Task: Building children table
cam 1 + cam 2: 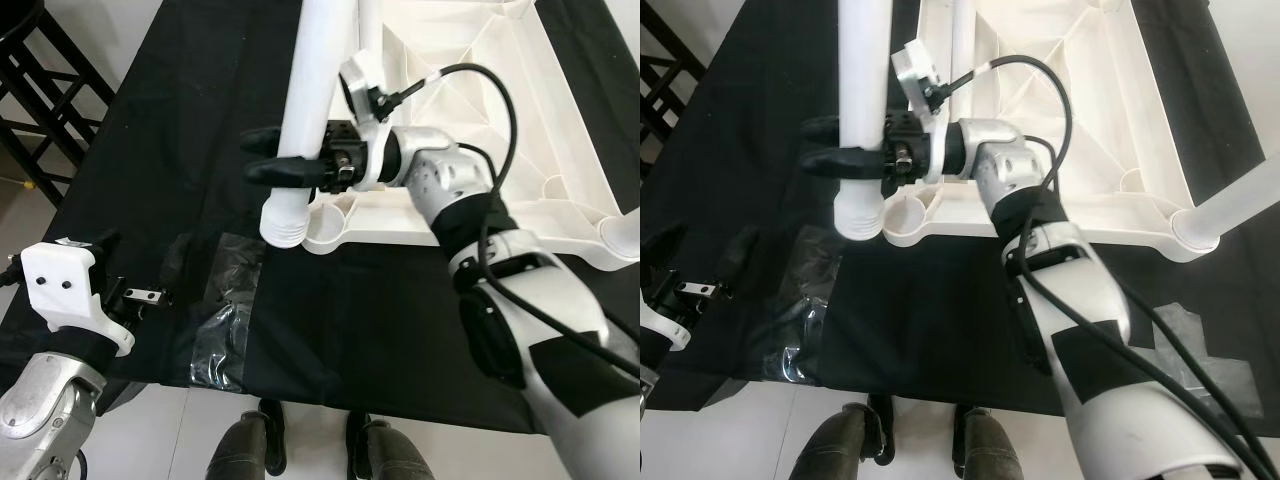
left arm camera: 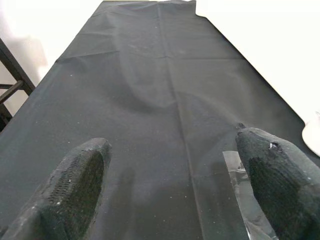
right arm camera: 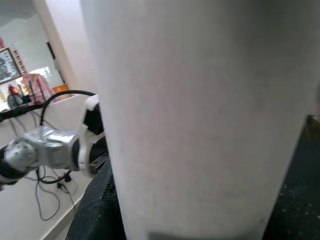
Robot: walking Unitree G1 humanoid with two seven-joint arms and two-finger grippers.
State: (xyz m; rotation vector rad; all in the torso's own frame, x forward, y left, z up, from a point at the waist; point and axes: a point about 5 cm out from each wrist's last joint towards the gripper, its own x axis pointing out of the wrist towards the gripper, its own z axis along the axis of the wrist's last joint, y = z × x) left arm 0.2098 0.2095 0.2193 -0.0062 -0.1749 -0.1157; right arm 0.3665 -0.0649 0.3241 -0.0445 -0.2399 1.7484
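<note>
A white table leg [image 1: 312, 90] stands upright in front of me, with my right gripper [image 1: 256, 157] shut around its lower part. Its ribbed end [image 1: 283, 222] hangs just left of the empty corner socket [image 1: 330, 226] of the upturned white tabletop [image 1: 470, 60]. Up close, the leg [image 3: 200, 125] is a broad white tube. Another leg [image 1: 625, 235] sits in the tabletop's right corner. My left gripper [image 1: 140, 262] is low at the left, open over the black cloth [image 2: 150, 100], with nothing between its fingers [image 2: 75, 185].
A crinkled clear plastic sheet [image 1: 225, 320] lies on the black cloth near the front edge. A black wooden stool [image 1: 30, 90] stands at the far left. My feet [image 1: 300, 450] are on the pale floor just before the cloth.
</note>
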